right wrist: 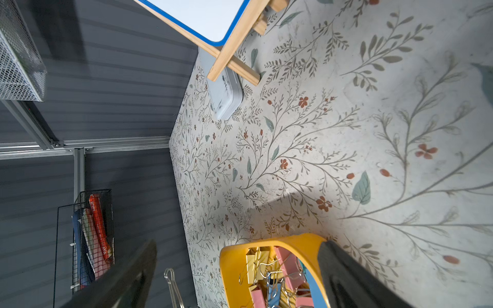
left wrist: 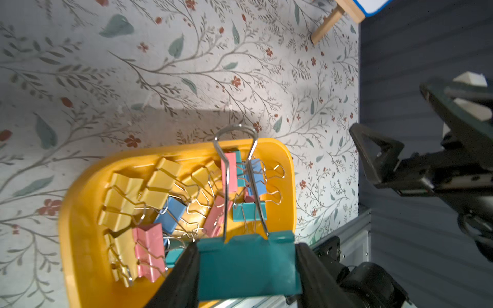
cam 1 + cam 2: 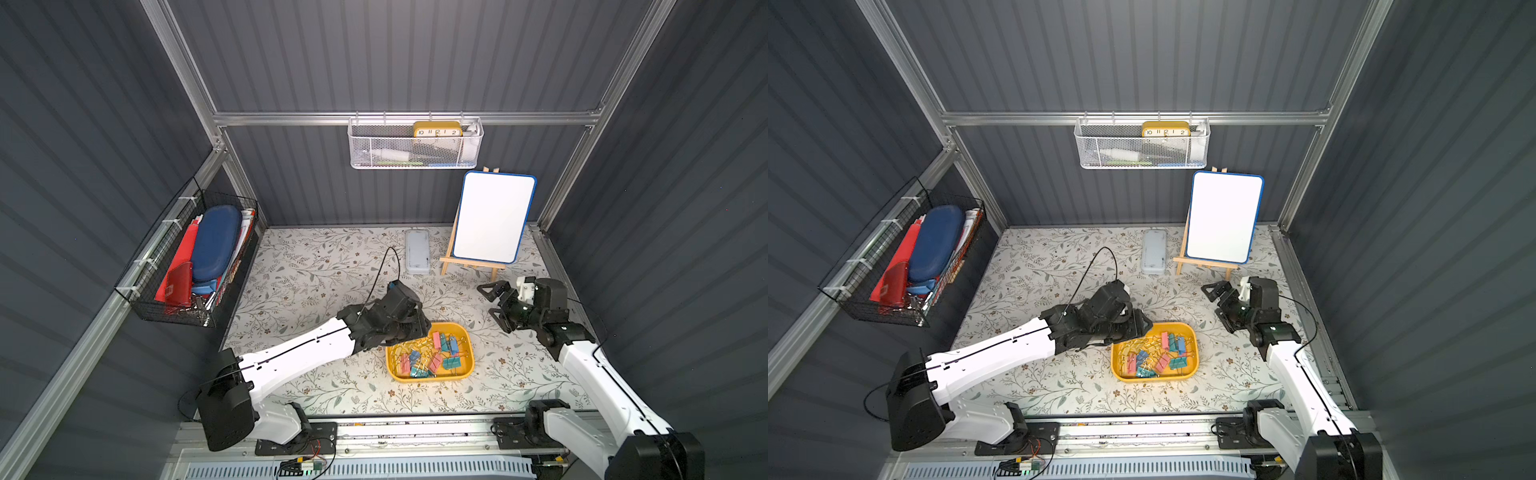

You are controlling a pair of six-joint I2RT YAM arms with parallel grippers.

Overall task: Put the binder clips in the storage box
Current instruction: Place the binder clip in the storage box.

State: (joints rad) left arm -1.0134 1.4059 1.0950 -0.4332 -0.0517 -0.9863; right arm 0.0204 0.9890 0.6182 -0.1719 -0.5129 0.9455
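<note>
Lying beyond storage box (image 3: 432, 377): grey case (image 3: 417, 251)

Free: far-left table (image 3: 299, 266); near strip before storage box (image 3: 432, 376). Obstructions: left arm (image 3: 299, 353), slanting from near left to box's far-left corner; grey case (image 3: 417, 251), beyond box; easel whiteboard (image 3: 492, 216), far right; right gripper (image 3: 488, 301), between easel and box.

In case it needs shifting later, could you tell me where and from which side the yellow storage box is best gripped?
Take the upright rim of the storage box near its far corner on the right arm's side, from above, one finger inside and one outside. It looks too wide to span, the binder clips leave that corner bare, and the open right end effector is nearest.
</note>
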